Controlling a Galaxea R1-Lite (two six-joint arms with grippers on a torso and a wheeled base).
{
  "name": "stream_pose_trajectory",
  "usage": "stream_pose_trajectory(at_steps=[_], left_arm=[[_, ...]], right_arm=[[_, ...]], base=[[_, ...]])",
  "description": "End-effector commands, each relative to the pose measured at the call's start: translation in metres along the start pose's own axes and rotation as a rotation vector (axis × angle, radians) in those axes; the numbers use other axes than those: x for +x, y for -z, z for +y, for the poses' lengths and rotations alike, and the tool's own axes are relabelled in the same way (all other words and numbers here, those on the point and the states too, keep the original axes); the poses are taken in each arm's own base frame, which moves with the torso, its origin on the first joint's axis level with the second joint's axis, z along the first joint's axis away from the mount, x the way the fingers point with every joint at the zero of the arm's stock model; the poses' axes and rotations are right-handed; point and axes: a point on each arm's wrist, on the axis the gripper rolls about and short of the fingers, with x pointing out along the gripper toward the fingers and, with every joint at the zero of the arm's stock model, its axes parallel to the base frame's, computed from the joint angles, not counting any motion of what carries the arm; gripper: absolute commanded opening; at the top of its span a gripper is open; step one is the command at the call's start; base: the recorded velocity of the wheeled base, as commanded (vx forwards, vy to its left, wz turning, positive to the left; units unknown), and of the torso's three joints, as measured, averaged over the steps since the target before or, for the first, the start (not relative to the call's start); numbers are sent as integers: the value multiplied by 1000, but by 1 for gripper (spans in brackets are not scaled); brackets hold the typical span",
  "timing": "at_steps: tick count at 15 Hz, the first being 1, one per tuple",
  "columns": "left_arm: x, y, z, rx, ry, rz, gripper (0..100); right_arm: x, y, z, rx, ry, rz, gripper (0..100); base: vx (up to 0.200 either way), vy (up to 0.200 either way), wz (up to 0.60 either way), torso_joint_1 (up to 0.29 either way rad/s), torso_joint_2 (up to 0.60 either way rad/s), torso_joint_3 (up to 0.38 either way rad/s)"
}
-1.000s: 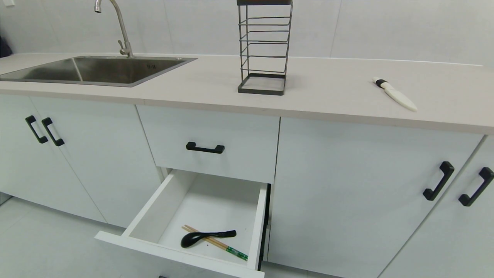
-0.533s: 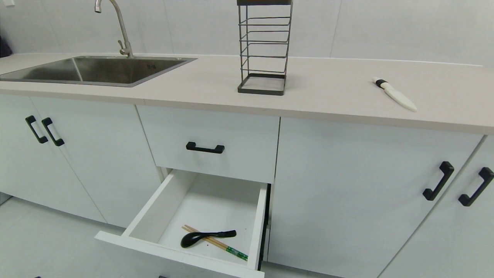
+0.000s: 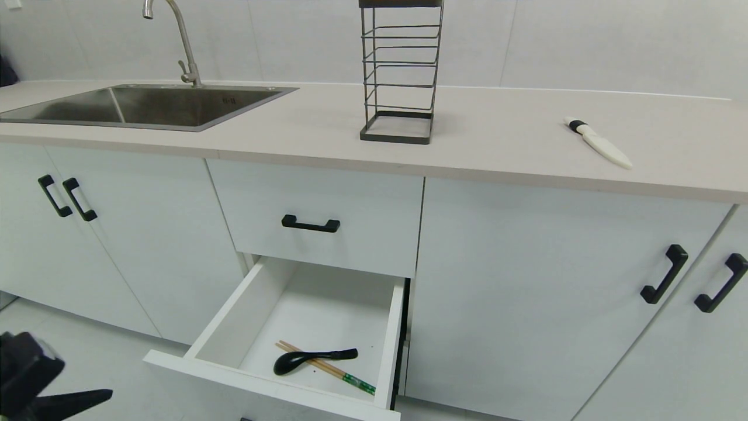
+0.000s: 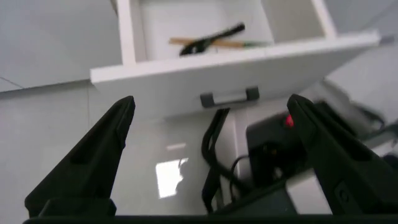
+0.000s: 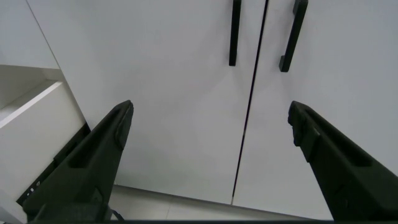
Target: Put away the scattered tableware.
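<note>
A white knife with a black band lies on the counter at the right. The lower drawer stands pulled out; inside it a black spoon rests across a pair of chopsticks. The left wrist view looks down on the same spoon and the drawer front handle. My left gripper is open and empty, low over the floor to the left of the drawer, and its dark body shows at the head view's bottom left corner. My right gripper is open and empty, facing cabinet doors.
A tall black wire rack stands mid-counter. A steel sink with a tap sits at the left. The upper drawer with its black handle is closed. Black door handles face the right gripper.
My left gripper has come down into the head view's bottom left corner, where nothing showed a second ago. The drawer, spoon, chopsticks and knife have not moved.
</note>
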Motion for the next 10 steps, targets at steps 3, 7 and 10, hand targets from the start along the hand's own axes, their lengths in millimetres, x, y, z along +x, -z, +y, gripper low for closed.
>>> stream_pose_trajectory(at_steps=[3, 7, 10], left_arm=[[16, 12, -5, -23, 70, 185, 100], [32, 9, -2, -54, 85, 285, 100], [48, 7, 1, -60, 94, 357, 100]], right_arm=[[0, 0, 0, 0, 0, 2, 100], [0, 0, 0, 0, 0, 2, 100], [0, 0, 0, 0, 0, 2, 100]], base=[[0, 0, 0, 0, 0, 0], [0, 0, 0, 0, 0, 0], [0, 0, 0, 0, 0, 0]])
